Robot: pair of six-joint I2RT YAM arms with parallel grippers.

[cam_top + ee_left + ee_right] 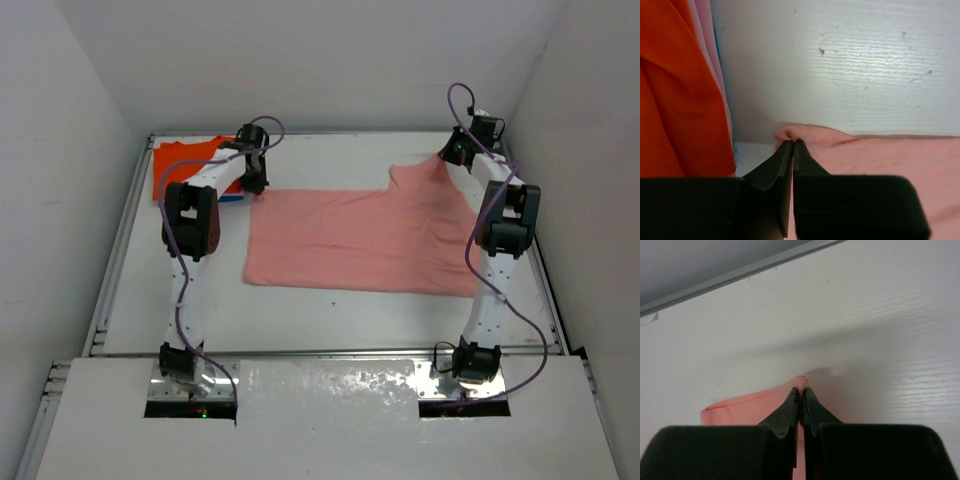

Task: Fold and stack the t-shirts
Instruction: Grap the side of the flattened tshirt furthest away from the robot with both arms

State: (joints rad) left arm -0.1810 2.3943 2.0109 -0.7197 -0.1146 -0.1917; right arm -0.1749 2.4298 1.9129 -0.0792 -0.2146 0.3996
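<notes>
Now the left gripper [792,143] pinches the far left corner of the pink shirt [360,240], lying in the middle, and the right gripper [801,390] pinches its far right corner, likely to fold it, while the orange shirt [185,165] lies far left.

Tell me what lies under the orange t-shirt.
Beneath the orange t-shirt, a pale pink layer and a thin blue edge stick out along its side. The rest is covered; how many garments lie there cannot be told.

Orange t-shirt [675,100] apparently beside left gripper [793,143]
</notes>
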